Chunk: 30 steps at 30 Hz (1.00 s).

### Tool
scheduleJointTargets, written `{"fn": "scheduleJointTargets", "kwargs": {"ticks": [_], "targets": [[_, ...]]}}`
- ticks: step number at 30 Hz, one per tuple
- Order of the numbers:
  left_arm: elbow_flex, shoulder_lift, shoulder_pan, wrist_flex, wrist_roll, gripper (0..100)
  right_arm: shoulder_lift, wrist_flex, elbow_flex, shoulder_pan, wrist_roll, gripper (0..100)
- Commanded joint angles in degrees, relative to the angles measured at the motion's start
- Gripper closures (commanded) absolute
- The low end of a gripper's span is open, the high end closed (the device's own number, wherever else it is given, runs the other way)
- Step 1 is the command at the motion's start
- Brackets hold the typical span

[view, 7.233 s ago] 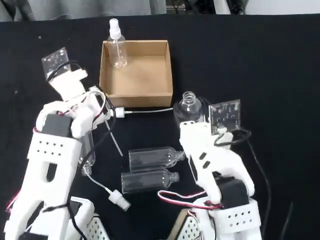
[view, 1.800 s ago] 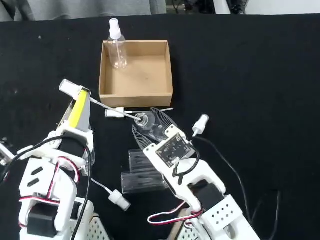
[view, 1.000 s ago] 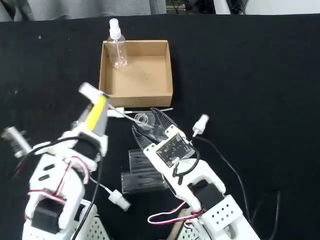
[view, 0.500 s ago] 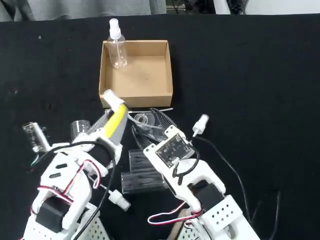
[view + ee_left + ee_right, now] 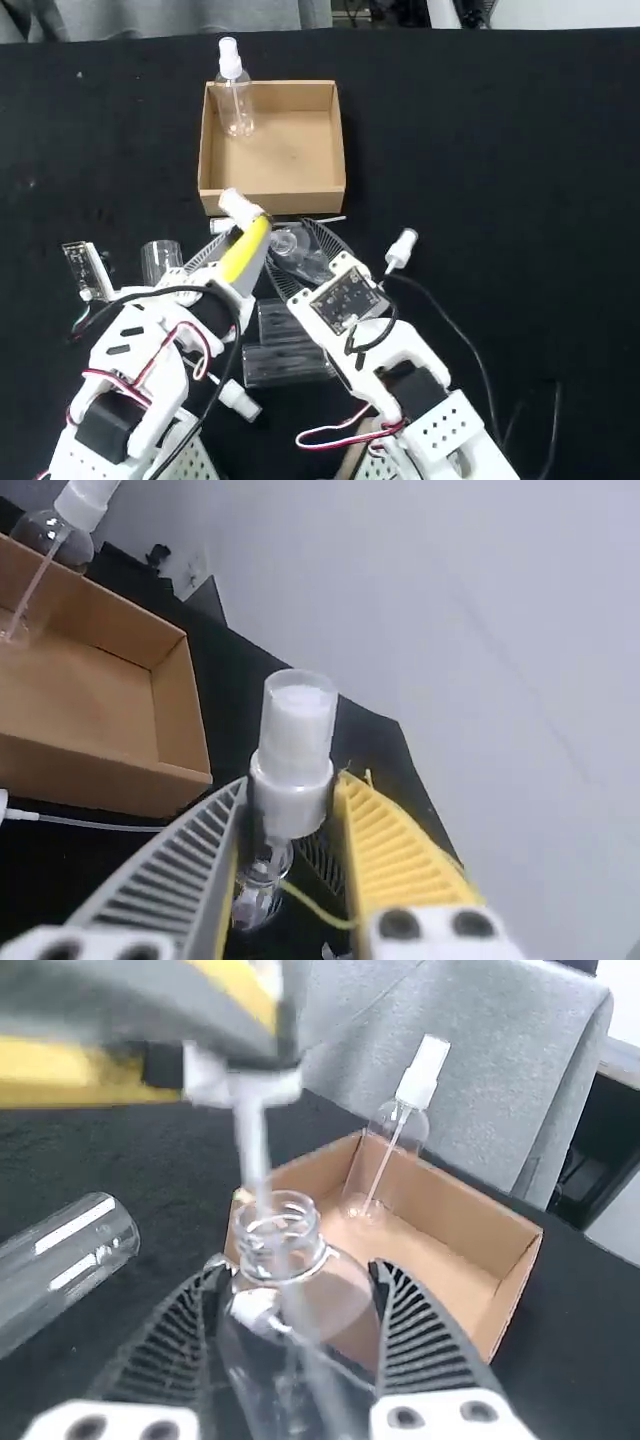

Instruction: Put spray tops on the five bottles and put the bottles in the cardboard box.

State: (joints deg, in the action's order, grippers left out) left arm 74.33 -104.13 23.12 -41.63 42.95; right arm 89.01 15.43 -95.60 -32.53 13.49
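My right gripper (image 5: 296, 252) (image 5: 292, 1295) is shut on an open clear bottle (image 5: 285, 1260) just in front of the cardboard box (image 5: 272, 135). My left gripper (image 5: 240, 214) (image 5: 290, 792) is shut on a white spray top (image 5: 293, 748) directly above that bottle's mouth. The top's dip tube (image 5: 254, 1155) reaches down into the neck. One bottle with its spray top (image 5: 233, 95) stands in the box's back left corner. Two open bottles (image 5: 285, 340) lie side by side between the arms, and another (image 5: 160, 260) lies on its side at the left.
Loose spray tops lie to the right of my right gripper (image 5: 400, 248), near the left arm's base (image 5: 238, 399), and along the box's front wall (image 5: 222, 226). The black table has free room to the right of the box.
My left arm swung right with the spray top, from left of the box to above the held bottle, and the tube now enters its mouth. The right arm kept still lately.
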Motion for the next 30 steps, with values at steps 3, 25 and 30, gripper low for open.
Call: {"fn": "scheduleJointTargets", "kwargs": {"ticks": [3, 25, 30], "targets": [[-0.8, -0.4, 1.0, 0.6, 2.0, 76, 0.9, -1.3, 0.5, -0.8, 0.5, 95.9], [-2.4, -0.5, -3.3, 1.1, 4.7, 79, 1.4, -1.4, 0.5, -0.8, 0.1, 95.8], [-4.2, -0.5, -6.8, 0.7, 5.4, 79, 1.4, -1.7, 0.5, -0.8, 0.1, 95.8]]}}
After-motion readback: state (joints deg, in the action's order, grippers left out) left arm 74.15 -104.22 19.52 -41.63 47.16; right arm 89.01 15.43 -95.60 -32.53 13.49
